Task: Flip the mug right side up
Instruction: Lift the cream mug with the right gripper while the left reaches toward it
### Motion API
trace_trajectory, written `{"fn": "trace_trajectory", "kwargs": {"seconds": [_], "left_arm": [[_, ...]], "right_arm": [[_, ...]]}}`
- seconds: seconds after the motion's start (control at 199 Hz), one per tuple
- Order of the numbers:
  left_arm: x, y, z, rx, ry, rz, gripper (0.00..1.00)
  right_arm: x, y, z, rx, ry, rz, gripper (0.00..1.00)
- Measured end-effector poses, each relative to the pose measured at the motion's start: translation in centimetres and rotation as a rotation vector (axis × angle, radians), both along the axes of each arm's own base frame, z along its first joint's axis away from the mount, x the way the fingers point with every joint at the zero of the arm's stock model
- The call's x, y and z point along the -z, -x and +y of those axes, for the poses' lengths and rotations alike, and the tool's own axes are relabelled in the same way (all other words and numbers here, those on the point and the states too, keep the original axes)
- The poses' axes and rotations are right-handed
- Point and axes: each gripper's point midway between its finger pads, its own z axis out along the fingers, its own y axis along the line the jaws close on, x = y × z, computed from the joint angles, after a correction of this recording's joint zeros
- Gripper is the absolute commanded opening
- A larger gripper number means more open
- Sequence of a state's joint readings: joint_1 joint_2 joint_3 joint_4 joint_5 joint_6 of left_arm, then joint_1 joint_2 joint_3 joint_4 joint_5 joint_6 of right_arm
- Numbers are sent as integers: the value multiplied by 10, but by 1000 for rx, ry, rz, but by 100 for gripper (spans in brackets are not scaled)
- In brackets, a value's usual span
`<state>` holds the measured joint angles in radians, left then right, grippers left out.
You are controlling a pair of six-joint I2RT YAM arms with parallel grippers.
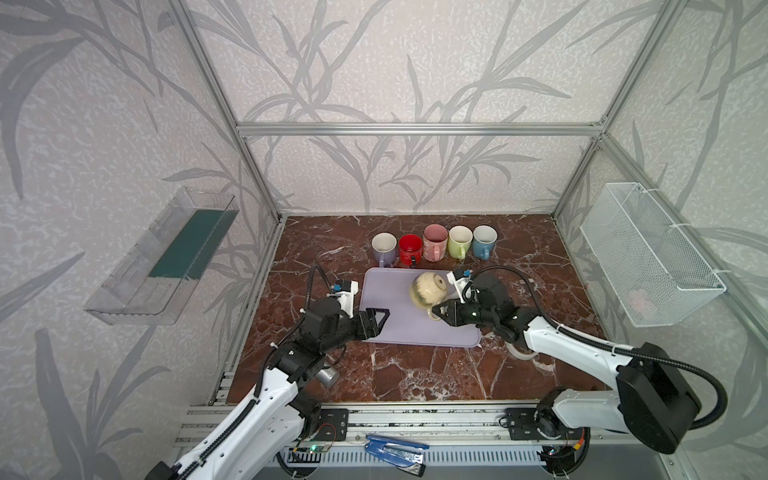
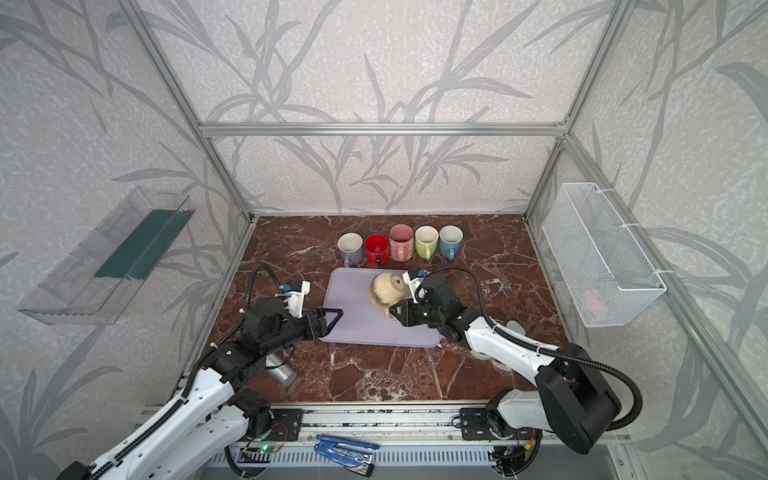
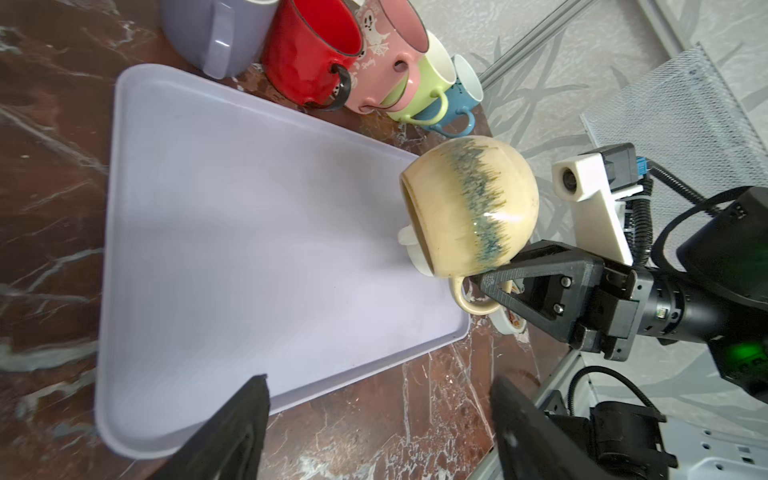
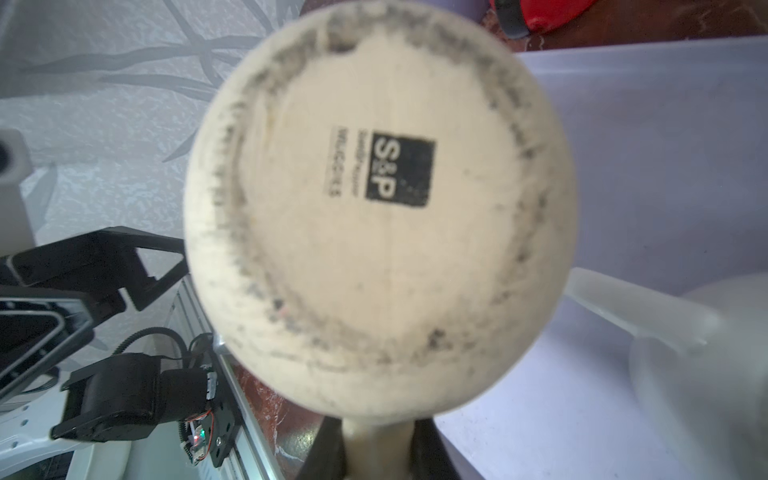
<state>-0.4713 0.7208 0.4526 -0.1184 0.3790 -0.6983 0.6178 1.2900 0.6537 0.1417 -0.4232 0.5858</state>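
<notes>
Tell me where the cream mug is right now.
In both top views the cream mug is near the centre, tipped over the far right part of the lilac tray, its handle gripped by the right hand.

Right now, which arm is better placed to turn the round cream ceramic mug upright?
Right. The right gripper is shut on the handle of the cream mug, holding it tilted over the lilac plastic tray; the left gripper is open, apart from it.
</notes>
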Motion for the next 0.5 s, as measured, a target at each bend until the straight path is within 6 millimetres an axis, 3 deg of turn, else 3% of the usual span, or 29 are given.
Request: {"fn": "trace_trajectory", "kwargs": {"seconds": [0.12, 0.296, 0.502], "left_arm": [[5, -3, -9, 18, 72, 2, 71], [4, -8, -22, 46, 133, -11, 51], [-15, -15, -41, 98, 218, -71, 48]], "right_arm": [[-16, -4, -1, 15, -74, -29, 0], [-37, -10, 4, 25, -168, -54, 0], [-59, -13, 13, 13, -281, -66, 0]]}}
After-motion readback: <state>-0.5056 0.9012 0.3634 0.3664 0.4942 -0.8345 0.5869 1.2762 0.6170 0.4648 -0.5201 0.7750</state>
